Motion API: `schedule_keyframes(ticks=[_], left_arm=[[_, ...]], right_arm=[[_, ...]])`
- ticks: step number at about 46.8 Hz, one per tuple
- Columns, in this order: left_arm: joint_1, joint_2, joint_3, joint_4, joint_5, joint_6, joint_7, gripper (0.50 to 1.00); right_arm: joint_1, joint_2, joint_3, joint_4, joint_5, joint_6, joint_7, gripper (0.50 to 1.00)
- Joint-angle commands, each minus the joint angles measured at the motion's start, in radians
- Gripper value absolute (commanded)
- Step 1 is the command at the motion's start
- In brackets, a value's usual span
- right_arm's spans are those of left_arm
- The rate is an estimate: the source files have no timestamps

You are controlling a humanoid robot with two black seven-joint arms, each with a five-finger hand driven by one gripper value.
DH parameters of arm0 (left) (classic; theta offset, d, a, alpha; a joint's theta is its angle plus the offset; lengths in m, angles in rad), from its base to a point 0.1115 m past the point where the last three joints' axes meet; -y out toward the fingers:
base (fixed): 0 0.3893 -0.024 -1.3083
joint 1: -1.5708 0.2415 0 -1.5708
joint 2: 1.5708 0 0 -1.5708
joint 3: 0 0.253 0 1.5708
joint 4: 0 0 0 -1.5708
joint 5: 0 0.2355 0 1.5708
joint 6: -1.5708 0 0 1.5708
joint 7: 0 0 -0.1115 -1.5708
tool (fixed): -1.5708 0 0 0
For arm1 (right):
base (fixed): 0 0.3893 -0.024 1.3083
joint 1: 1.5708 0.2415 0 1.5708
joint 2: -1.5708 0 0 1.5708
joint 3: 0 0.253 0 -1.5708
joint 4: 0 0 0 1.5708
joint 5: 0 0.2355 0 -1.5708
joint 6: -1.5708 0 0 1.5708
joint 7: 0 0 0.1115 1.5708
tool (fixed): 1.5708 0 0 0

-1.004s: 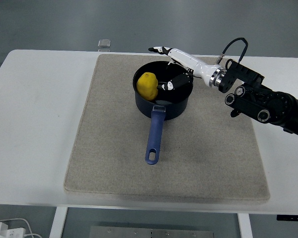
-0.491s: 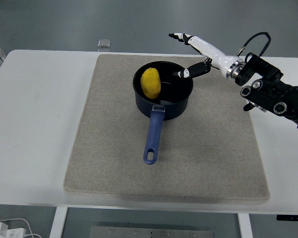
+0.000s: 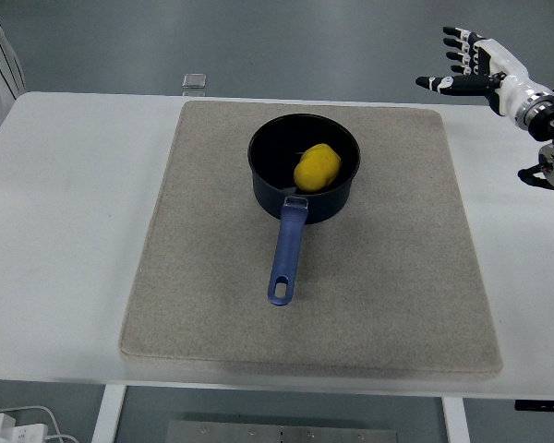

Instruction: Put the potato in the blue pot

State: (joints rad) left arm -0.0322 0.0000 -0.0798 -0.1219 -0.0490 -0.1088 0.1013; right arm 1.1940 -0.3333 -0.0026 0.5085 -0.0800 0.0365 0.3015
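Beige felt-like mat (image 3: 212,277) covers most of the white table (image 3: 65,231), coarse matte weave, rectangular with soft edges. Small clear square object (image 3: 194,81) beyond the mat's far edge, likely a plastic lid or block, too small to tell. Blue pot (image 3: 304,177) sits on the mat toward the far side, dark glossy round wall, long blue handle (image 3: 286,258) with a hang hole pointing to the near edge. Potato (image 3: 316,167) lies inside the pot, yellow, smooth, lumpy oval, resting toward the right wall. Right hand (image 3: 475,69) at the upper right corner, well apart from the pot, fingers spread, holding nothing. Placement step looks done; next move only calls for parking the arm clear
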Motion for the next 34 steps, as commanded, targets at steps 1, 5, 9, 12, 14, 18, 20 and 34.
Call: schedule_keyframes(ticks=[1,5,9,12,14,18,20,34], left_arm=[[0.000,0.000,0.000,0.001,0.000,0.000,0.000,1.000],[0.000,0.000,0.000,0.001,0.000,0.000,0.000,1.000],[0.000,0.000,0.000,-0.001,0.000,0.000,0.000,1.000],[0.000,0.000,0.000,-0.001,0.000,0.000,0.000,1.000],[0.000,0.000,0.000,-0.001,0.000,0.000,0.000,1.000],[0.000,0.000,0.000,-0.001,0.000,0.000,0.000,1.000],[0.000,0.000,0.000,0.001,0.000,0.000,0.000,1.000],[0.000,0.000,0.000,0.001,0.000,0.000,0.000,1.000]], right_arm=[[-0.016,-0.006,-0.002,-0.024,0.113,0.007,-0.013,0.954],[-0.039,-0.009,-0.002,-0.025,0.184,0.007,-0.036,0.954],[-0.062,-0.010,0.000,-0.025,0.204,0.005,-0.044,0.954],[-0.076,-0.007,0.006,-0.025,0.218,0.003,-0.045,0.954],[-0.088,-0.006,0.029,-0.025,0.232,0.003,-0.045,0.954],[-0.119,-0.004,0.110,-0.025,0.247,0.005,-0.064,0.954],[-0.131,-0.003,0.150,-0.025,0.247,0.007,-0.079,0.954],[-0.139,-0.003,0.205,-0.025,0.238,0.008,-0.094,0.954]])
